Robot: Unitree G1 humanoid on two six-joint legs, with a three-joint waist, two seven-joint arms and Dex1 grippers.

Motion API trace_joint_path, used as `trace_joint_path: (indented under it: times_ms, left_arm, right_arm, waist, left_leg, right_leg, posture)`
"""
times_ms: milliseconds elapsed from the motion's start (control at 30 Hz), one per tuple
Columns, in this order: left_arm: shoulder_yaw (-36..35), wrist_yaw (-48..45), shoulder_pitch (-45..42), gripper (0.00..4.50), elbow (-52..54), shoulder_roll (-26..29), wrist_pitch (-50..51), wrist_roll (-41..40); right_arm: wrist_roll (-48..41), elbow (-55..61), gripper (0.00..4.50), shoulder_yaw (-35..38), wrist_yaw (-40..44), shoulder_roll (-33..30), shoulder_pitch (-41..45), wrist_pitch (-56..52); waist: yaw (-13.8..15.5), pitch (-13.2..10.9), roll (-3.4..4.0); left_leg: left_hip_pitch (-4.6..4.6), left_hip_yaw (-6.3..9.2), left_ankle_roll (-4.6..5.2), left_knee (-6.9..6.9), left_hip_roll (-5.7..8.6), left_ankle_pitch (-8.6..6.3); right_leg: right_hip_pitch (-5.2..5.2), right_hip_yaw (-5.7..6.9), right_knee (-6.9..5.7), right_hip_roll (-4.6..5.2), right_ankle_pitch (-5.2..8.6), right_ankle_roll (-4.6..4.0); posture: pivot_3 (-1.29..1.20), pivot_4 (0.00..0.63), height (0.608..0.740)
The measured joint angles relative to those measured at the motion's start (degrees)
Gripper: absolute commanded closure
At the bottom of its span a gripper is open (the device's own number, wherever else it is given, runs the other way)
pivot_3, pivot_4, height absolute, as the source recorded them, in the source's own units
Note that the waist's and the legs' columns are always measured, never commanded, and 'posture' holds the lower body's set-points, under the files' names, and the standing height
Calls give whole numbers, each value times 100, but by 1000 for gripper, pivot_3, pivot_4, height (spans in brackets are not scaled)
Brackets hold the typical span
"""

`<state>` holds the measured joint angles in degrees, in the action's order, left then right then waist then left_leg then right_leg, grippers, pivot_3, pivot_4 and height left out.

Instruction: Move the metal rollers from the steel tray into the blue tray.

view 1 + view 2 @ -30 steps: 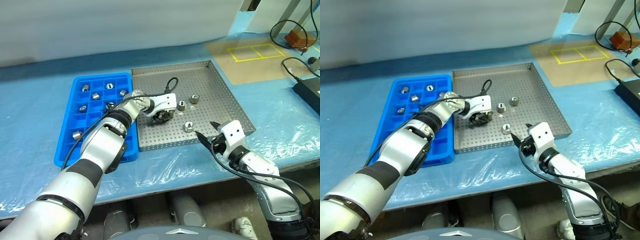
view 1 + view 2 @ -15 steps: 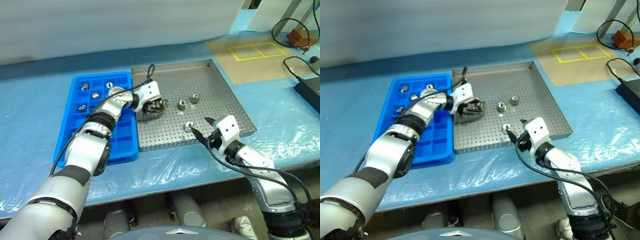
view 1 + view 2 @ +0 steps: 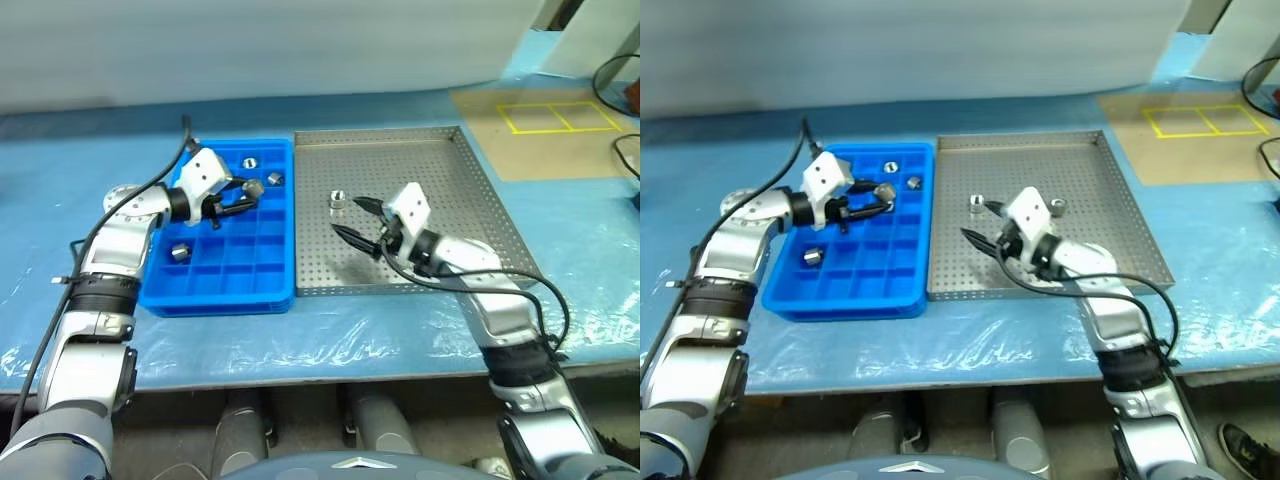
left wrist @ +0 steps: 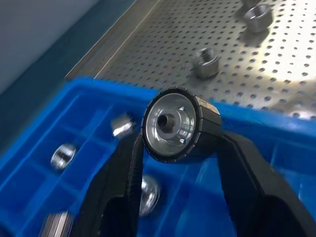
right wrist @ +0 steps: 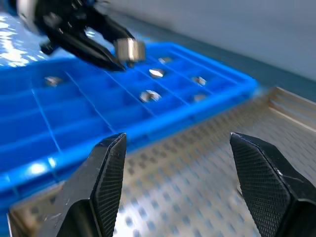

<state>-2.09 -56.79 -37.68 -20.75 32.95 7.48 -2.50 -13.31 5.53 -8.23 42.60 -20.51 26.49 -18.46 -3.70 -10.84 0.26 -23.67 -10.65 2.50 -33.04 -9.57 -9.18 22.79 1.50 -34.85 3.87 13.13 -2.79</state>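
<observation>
My left gripper (image 3: 246, 193) is shut on one metal roller (image 4: 175, 126) and holds it above the blue tray (image 3: 228, 275), near the tray's far right compartments. Other rollers lie in compartments (image 3: 275, 179), (image 3: 180, 252). To the right, the steel tray (image 3: 440, 165) holds a loose roller (image 3: 338, 201) and another (image 3: 1058, 206). My right gripper (image 3: 345, 218) hangs open over the steel tray's near left part, just short of the first loose roller, nothing between its fingers (image 5: 106, 173). In the right wrist view the left gripper and its roller (image 5: 129, 49) show over the blue tray.
Both trays sit side by side on a table under blue plastic sheeting (image 3: 330, 330). A brown board with yellow taped squares (image 3: 555, 118) lies at the far right, with black cables (image 3: 625, 80) beyond it. A pale wall (image 3: 250, 45) stands behind the table.
My left gripper carried the roller left, from the steel tray to above the blue tray. My right gripper moved from the tray's near rim inward over the steel tray. The camera view shifted.
</observation>
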Motion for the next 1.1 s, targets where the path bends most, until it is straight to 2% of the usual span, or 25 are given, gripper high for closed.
trace_joint_path:
  times_ms: [200, 333, 433, 567, 733, 1000, 1100]
  left_arm:
    - [12, 506, 362, 2527, -207, 24, 123, 38]
    - [37, 759, 97, 2527, -797, -53, -104, 104]
    - [102, 956, -178, 2527, -1282, -137, -377, 203]
    - [265, 820, -204, 2527, -1311, -371, -482, 168]
    - [320, 610, -207, 2527, -1381, -378, -514, 106]
    - [416, 554, -438, 2527, -1861, -359, -760, 147]
    - [437, 570, -509, 1649, -1958, -349, -769, 155]
  right_arm:
    - [-15, -523, 1117, -401, 580, 254, 365, 243]
    - [-15, -599, 1117, -409, 657, 272, 390, 288]
    - [-15, -596, 1117, -398, 653, 274, 381, 289]
    - [-13, -484, 1117, -376, 611, 180, 210, 254]
    - [7, -413, 1117, -335, 587, -68, -55, 196]
    - [10, -231, 1117, -332, 383, -1, -102, 140]
    - [12, -231, 1117, -332, 346, -5, -105, 133]
  waist:
    - [599, -1, 1]
    - [754, 0, 0]
    - [763, 0, 0]
    - [759, 1, -2]
    - [722, 1, -2]
    - [621, 1, -2]
    - [614, 1, -2]
  left_leg:
    - [-3, -38, -22, 28, -18, 22]
    - [1, -59, -21, 27, -16, 22]
    - [9, -64, -27, 28, -18, 26]
    - [10, -67, -30, 36, -20, 28]
    - [8, -68, -30, 40, -23, 29]
    - [9, -69, -31, 41, -21, 29]
    - [10, -70, -31, 42, -22, 29]
  right_leg:
    - [20, 1, -1, -3, 2, -3]
    - [20, -8, -3, 4, 1, -2]
    - [20, -13, -13, 4, 1, -2]
    - [23, -14, -12, 4, 1, -1]
    - [31, -17, -12, 0, 1, -1]
    - [30, -19, -11, 0, 2, -1]
    - [30, -19, -12, 0, 2, -1]
  posture:
    - [-51, 150, 740]
    - [-61, 150, 740]
    - [-79, 150, 740]
    - [-101, 150, 740]
    - [-127, 150, 740]
    - [-144, 150, 740]
    - [-148, 150, 740]
